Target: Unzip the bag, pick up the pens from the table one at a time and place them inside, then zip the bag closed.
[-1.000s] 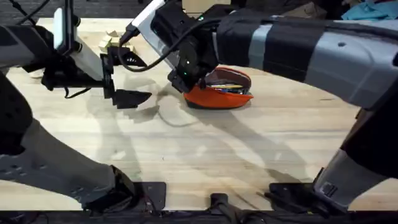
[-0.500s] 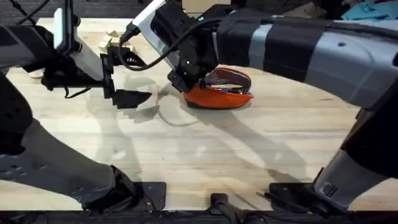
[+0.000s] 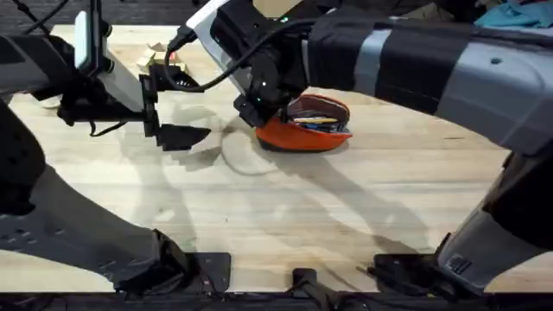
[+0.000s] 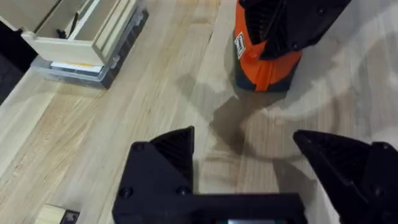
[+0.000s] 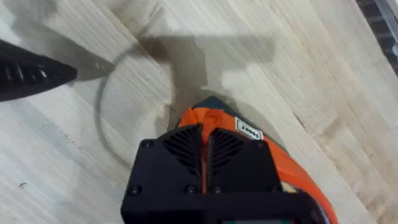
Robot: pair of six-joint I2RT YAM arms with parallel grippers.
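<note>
since a second ago the right arm has shifted slightly up and back over the bag's left end, while the left arm and the bag have stayed where they were.

nearest the bases, the counter (image 3: 285, 216) lies bare, light planks with visible grain. farther out on the left side, the left gripper (image 3: 181, 136) hovers well above the counter, its black jaws spread wide with nothing between them; in the left wrist view (image 4: 245, 155) the bag stands beyond the gap, apart from the fingers. near the middle, the right gripper (image 3: 259, 108) pinches the left end of the bag (image 3: 311, 130), its jaws pressed together at the bag's top by the zipper; what they pinch is hidden. in the right wrist view (image 5: 205, 140) the orange fabric and a small white tag show just under the fingers. the bag lies on its side with its mouth gaping, coloured items visible inside. beyond the left gripper a small wooden box (image 4: 81, 31) sits near the counter's far edge.
</note>
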